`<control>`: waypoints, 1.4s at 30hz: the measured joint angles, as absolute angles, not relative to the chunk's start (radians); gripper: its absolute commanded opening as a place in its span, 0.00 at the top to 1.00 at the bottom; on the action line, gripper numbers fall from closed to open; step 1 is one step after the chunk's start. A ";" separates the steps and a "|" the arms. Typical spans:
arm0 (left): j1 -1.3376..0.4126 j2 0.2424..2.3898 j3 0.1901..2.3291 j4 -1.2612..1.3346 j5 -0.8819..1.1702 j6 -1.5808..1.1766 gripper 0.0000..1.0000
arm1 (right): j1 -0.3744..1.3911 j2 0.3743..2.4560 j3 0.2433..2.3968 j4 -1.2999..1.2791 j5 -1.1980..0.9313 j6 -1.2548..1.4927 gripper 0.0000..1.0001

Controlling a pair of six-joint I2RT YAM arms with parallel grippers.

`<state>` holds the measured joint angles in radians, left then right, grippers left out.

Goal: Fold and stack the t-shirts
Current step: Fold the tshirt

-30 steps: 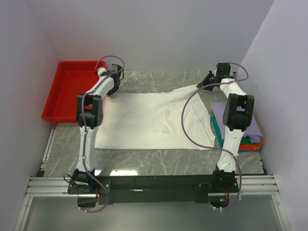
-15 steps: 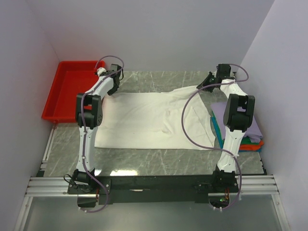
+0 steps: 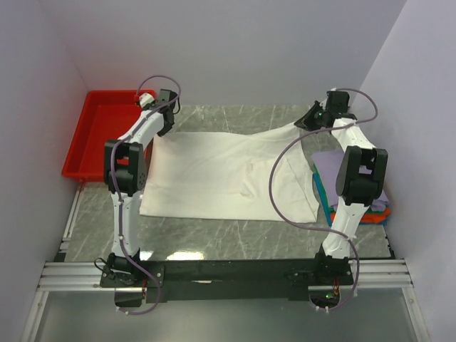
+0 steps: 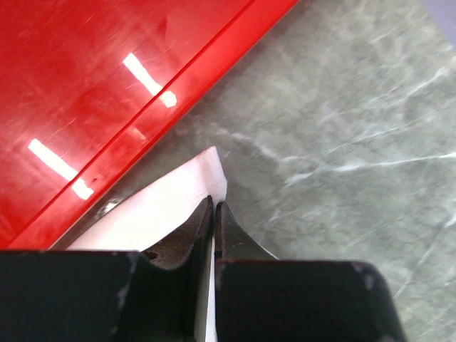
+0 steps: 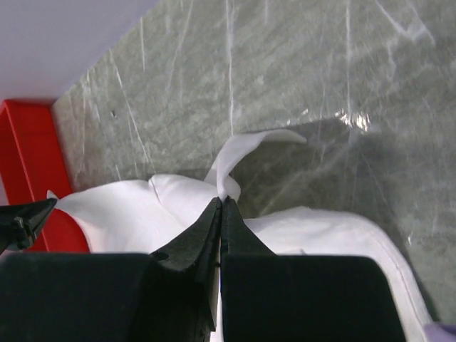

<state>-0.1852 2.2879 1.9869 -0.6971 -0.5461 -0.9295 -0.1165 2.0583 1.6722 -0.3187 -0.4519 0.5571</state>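
Note:
A large white t-shirt lies spread over the middle of the marble table, plain side up. My left gripper is shut on its far left corner, beside the red tray. My right gripper is shut on the far right corner, which is lifted a little above the table. A stack of folded t-shirts, lavender on top with teal, green and orange edges below, sits at the right under my right arm.
A red plastic tray stands at the far left, close to my left gripper. White walls close in the back and both sides. Bare marble shows along the near edge and behind the white shirt.
My left gripper has closed on the shirt's far left corner and lifted it slightly. The right gripper has risen, pulling the far edge tauter.

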 measured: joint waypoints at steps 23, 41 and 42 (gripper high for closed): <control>-0.207 1.951 1.501 -0.629 -0.535 -1.013 0.99 | -0.118 1.488 0.965 -0.202 -0.369 0.614 1.00; -0.220 1.812 1.264 -0.570 -0.528 -1.045 0.99 | -0.118 1.224 0.693 -0.182 -0.363 0.631 1.00; -0.220 1.808 1.263 -0.570 -0.528 -1.045 0.99 | -0.118 1.217 0.688 -0.183 -0.363 0.631 1.00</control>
